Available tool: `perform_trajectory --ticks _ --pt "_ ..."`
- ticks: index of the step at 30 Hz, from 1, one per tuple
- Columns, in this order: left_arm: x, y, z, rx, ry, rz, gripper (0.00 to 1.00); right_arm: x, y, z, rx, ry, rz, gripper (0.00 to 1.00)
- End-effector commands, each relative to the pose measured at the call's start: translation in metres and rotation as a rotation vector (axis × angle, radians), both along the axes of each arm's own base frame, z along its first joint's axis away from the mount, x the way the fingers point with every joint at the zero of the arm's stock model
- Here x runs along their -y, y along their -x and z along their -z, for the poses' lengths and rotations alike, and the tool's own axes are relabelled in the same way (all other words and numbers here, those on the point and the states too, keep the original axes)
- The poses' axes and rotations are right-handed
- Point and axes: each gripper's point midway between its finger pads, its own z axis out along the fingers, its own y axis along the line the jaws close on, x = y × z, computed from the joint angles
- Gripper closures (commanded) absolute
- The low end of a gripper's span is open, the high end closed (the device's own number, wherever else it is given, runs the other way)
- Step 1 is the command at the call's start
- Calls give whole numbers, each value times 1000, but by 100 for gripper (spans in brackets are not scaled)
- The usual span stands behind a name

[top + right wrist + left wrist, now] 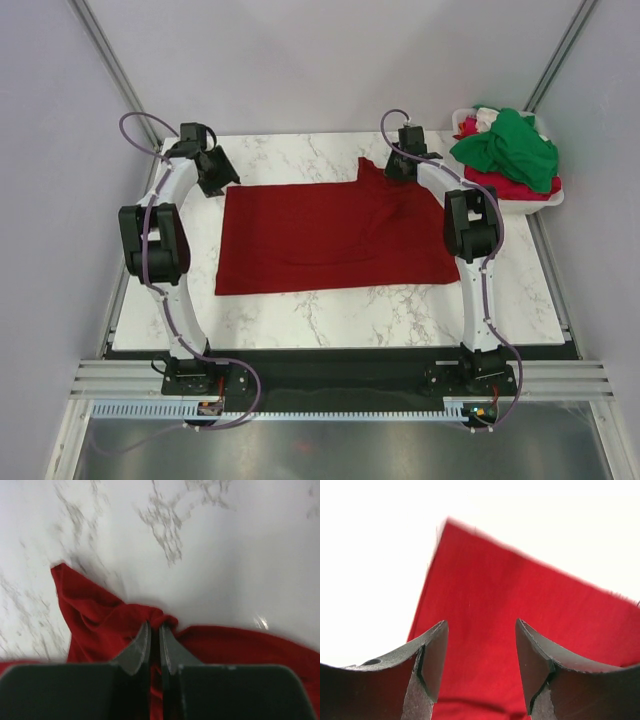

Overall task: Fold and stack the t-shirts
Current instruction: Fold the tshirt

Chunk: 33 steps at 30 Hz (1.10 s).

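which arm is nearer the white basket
Right. The right arm ends just left of the basket; the left arm ends at the table's far-left corner, across the dark red shirt.

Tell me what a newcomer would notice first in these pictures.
A dark red t-shirt lies spread across the middle of the marble table. The right gripper is shut on a bunched fold at its far right edge, while the left gripper stands open at its far left corner. A bright green shirt heaps out of the white basket at far right.

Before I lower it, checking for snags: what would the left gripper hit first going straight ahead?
The red shirt, near its corner; the left gripper is open over bare cloth, depth unclear.
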Motion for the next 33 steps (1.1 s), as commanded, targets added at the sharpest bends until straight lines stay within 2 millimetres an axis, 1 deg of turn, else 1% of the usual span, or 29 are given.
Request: perform_trajectory --ticks 1,2,3,4,7,8,9,10,11,12,15,17,18,20,21,24,26,27,29,31,33 --pt "-9 -39 -7 70 -19 21 36 -20 -3 -20 69 -136 -4 100" --pt "-13 -43 -3 65 -28 31 36 -21 -3 -17 65 -145 -7 100" --pt "-19 -51 -6 79 -32 26 36 -23 -3 -13 59 -152 -16 100" --pt "-22 -53 12 48 -33 27 36 -27 -5 -18 68 -165 -29 100" --pt "-28 -65 19 50 -27 36 37 -31 -7 -24 80 -175 -47 100" --pt "-27 -65 35 21 -21 46 37 -32 -7 -24 81 -173 -53 100" --pt "-29 -69 34 29 -18 48 38 -34 -6 -21 76 -173 -55 100" --pt "-30 -70 37 22 -15 48 38 -33 -4 -19 68 -174 -53 100" --pt "-30 -70 45 7 -10 49 38 -33 -4 -18 65 -174 -54 100" --pt "-31 -70 47 5 -5 49 39 -33 -3 -16 58 -174 -54 100" --pt "-30 -66 58 -22 -12 49 40 -32 -2 -19 64 -166 -58 100" --pt "-33 -65 65 -35 -24 46 40 -31 -1 -17 58 -163 -56 100" --pt "-33 -64 73 -48 -18 48 40 -32 0 -15 53 -167 -57 100" --pt "-25 -64 78 -55 18 61 41 -32 2 -13 48 -167 -60 100" --pt "-22 -65 79 -55 31 66 45 -33 3 -12 45 -166 -62 100" --pt "-17 -62 87 -71 44 78 53 -32 4 -10 41 -162 -64 100" --pt "-20 -60 85 -71 27 71 56 -30 4 -11 43 -163 -63 100" --pt "-21 -57 86 -79 22 69 60 -29 4 -11 43 -164 -63 100" --pt "-21 -57 80 -69 19 77 61 -27 3 -12 44 -166 -59 100" --pt "-17 -59 76 -55 32 93 66 -26 3 -12 42 -167 -56 100" --pt "-18 -61 73 -47 31 95 84 -25 2 -11 45 -164 -57 100"
